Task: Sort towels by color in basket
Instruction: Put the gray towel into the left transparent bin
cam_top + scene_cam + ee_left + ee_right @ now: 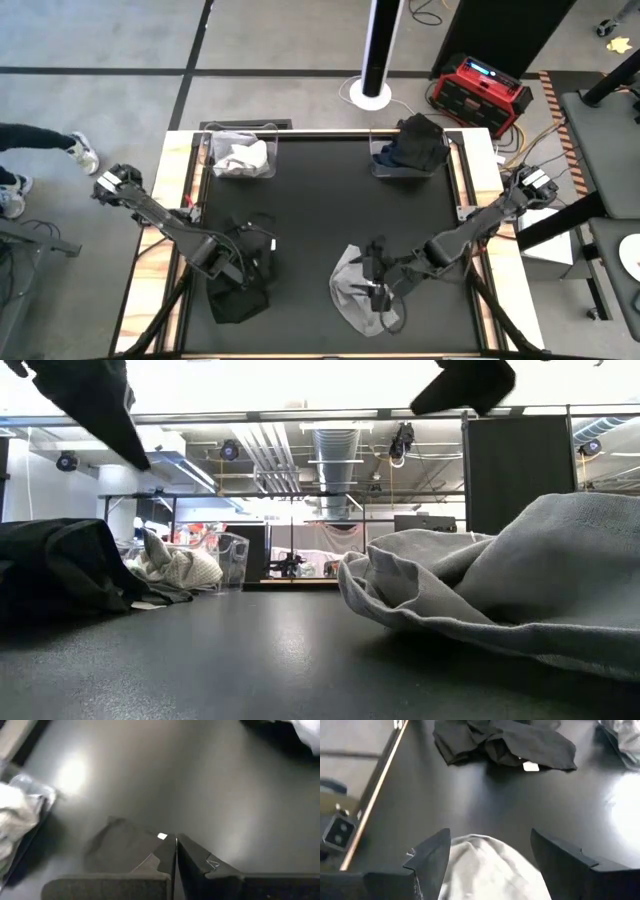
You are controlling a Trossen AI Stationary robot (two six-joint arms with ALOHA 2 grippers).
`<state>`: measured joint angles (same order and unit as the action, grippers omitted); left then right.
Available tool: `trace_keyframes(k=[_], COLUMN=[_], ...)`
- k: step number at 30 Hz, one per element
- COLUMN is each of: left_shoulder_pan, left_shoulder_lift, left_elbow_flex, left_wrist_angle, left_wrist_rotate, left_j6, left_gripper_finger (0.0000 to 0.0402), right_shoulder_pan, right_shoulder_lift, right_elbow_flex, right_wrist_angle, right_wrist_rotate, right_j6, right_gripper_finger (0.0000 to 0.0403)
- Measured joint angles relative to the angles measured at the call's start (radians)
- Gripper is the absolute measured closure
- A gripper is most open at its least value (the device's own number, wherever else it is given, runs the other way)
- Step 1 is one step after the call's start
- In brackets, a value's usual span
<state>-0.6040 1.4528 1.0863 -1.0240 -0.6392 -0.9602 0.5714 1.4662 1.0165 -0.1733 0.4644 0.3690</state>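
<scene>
A black towel lies crumpled on the dark table at the near left, its white tag at one edge. My left gripper hangs shut just above it. In the left wrist view the tagged corner shows right beside the fingertips. A light grey towel lies heaped at the near middle. My right gripper stands open over it, and its fingers frame the towel's hump. The low view shows both arms well above the cloths. My left gripper is shut, slanting down toward the table's far side, with the black towel's tagged corner next to its fingertips. I cannot tell whether it touches the cloth; the rest of the towel rests on the table.
A clear basket with white towels stands at the far left. Another basket, at the far right, holds dark towels. Bare dark tabletop lies between the baskets and the two cloths. A person's shoes show on the floor at the left.
</scene>
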Motion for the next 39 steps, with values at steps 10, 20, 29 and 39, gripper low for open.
trace_keyframes(k=[10, 20, 29, 39], left_shoulder_pan=[-0.008, -0.008, -0.008, -0.008], left_shoulder_lift=[-0.092, -0.065, -0.031, -0.007], left_elbow_flex=[-0.001, -0.002, -0.002, -0.002], left_wrist_angle=[-0.051, -0.050, -0.023, -0.016], left_wrist_rotate=[-0.216, -0.294, -0.343, -0.344], left_j6=[-0.085, -0.043, -0.043, -0.044], left_gripper_finger=[0.0402, 0.0402, 0.0402, 0.0402], right_shoulder_pan=[-0.170, -0.178, -0.233, -0.236], right_shoulder_lift=[0.047, 0.221, 0.273, 0.294], right_elbow_flex=[0.110, 0.142, 0.142, 0.142], right_wrist_angle=[-0.096, -0.198, -0.185, -0.188], right_wrist_rotate=[-0.214, -0.326, -0.330, -0.464], right_j6=[-0.152, -0.137, -0.143, -0.134], right_gripper_finger=[0.0137, 0.0119, 0.0135, 0.0175])
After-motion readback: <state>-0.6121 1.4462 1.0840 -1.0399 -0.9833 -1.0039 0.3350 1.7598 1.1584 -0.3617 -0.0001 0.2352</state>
